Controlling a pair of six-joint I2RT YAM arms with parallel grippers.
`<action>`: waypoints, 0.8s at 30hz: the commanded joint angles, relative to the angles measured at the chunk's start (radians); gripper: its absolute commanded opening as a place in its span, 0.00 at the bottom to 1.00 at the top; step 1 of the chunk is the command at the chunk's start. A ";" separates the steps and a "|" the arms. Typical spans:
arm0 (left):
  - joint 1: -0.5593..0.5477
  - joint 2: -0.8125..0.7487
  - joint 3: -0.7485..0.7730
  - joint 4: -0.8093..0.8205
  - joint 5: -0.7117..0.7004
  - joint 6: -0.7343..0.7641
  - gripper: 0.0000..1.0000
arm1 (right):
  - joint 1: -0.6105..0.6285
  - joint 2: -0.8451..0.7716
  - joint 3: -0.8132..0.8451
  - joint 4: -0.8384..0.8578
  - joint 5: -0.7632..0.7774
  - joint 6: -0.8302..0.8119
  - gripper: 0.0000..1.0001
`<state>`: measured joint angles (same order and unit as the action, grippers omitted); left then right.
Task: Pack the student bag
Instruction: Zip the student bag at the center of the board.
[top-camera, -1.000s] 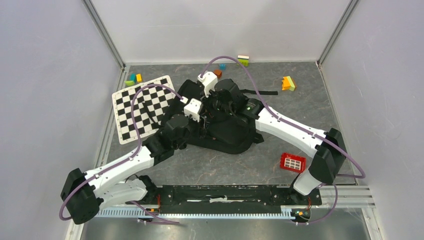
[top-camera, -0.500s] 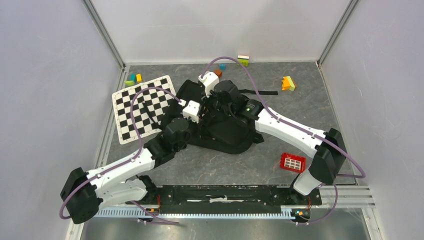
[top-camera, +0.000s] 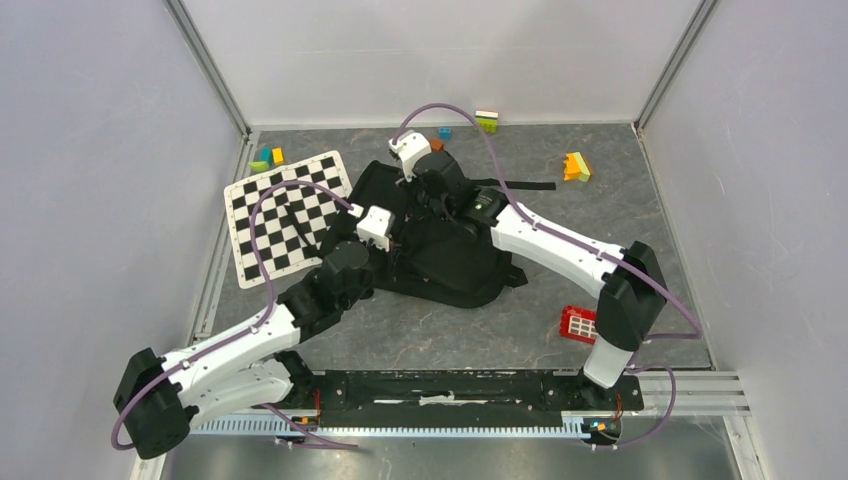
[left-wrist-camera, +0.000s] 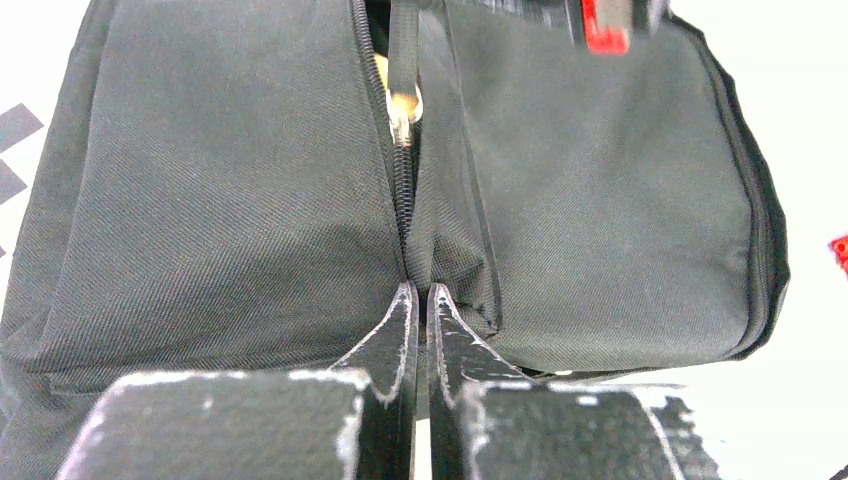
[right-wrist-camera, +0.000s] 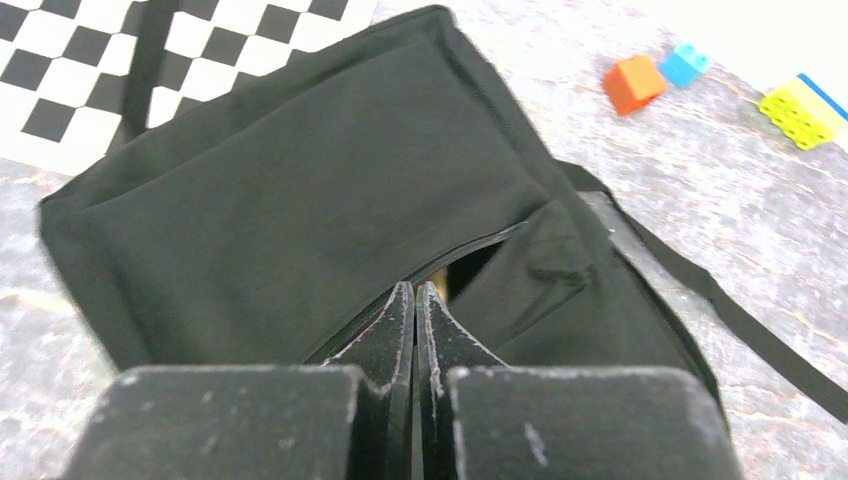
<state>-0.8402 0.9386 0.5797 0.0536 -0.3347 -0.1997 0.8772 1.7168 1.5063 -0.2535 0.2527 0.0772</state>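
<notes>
Left wrist view, nearest first: the left pincer is closed, its tips meeting on the raised seam of the student bag. A thin fold of cloth appears to be nipped between them. From those tips the zipper runs straight away, so its long axis is in line with this pincer. A brass-coloured pull sits at the far end, where the teeth part. Beyond that the dark gap of the opening shows.

The right wrist view shows what this one cannot. The right pincer is also closed, with its tips at the lip of the open pocket mouth, where something tan shows in the gap. I cannot tell whether it holds the lip or only rests there. A strap trails off to the right, and an orange block, a blue block and a yellow-green block lie on the worktop past the bag.

From above, the bag lies mid-worktop, overlapping a corner of the checkered mat. The arms hide both grips in this view. A red block lies near the right arm's base.

My judgement is that the right pincer is nearer the opening. The left anchors the closed end, so any pull should follow the zip line.
</notes>
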 joint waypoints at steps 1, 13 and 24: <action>-0.014 -0.040 -0.033 -0.148 -0.001 -0.049 0.02 | -0.086 0.021 0.095 0.156 0.158 -0.036 0.00; -0.013 -0.140 0.026 -0.319 0.008 -0.132 0.09 | -0.149 0.073 0.081 0.187 0.054 -0.045 0.00; -0.011 0.120 0.346 -0.323 0.030 -0.008 0.61 | -0.149 0.010 0.009 0.190 -0.090 -0.021 0.00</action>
<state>-0.8505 0.9497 0.8124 -0.2787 -0.2832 -0.2817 0.7349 1.7969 1.5169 -0.1390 0.1955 0.0601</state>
